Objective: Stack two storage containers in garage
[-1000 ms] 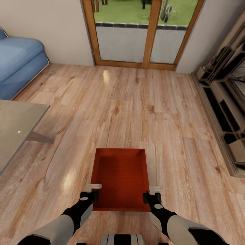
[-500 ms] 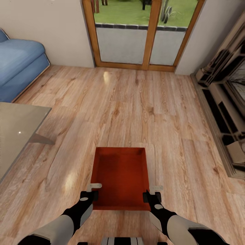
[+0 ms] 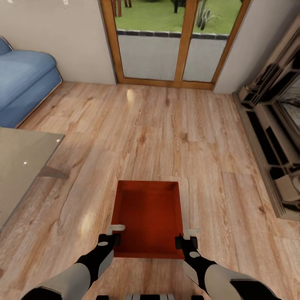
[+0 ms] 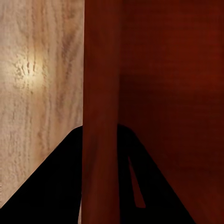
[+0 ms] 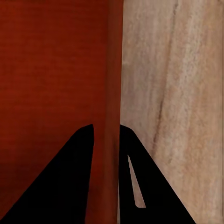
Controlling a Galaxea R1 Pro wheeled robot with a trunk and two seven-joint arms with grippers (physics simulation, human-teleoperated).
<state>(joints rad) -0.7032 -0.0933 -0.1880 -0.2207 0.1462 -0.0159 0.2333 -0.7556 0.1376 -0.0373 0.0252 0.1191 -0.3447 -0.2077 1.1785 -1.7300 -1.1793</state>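
Pincers come first: the left pincer pinches the left side wall of the plain red-orange rectangular storage container, one dark finger on each face of the wall, as the left wrist view shows with the wall running up between the two black fingers. The right pincer pinches the opposite wall in the same way, the red wall clamped between its fingers. Held by both arms, the open, lidless box hangs level in front of the trunk, above the light wood-plank floor, and it looks empty.

Around it lies the living room: a blue sofa at the far left, the corner of a grey glass-topped surface nearer on the left, wood-framed glass doors ahead opening on grass, and a pale stone fireplace surround on the right.

I judge the step in hand to be the carry, with one container lifted and the garage not yet reached. The next move calls for steering the base out of this room while both grips stay even, so the box neither tilts nor slips from the thin walls.
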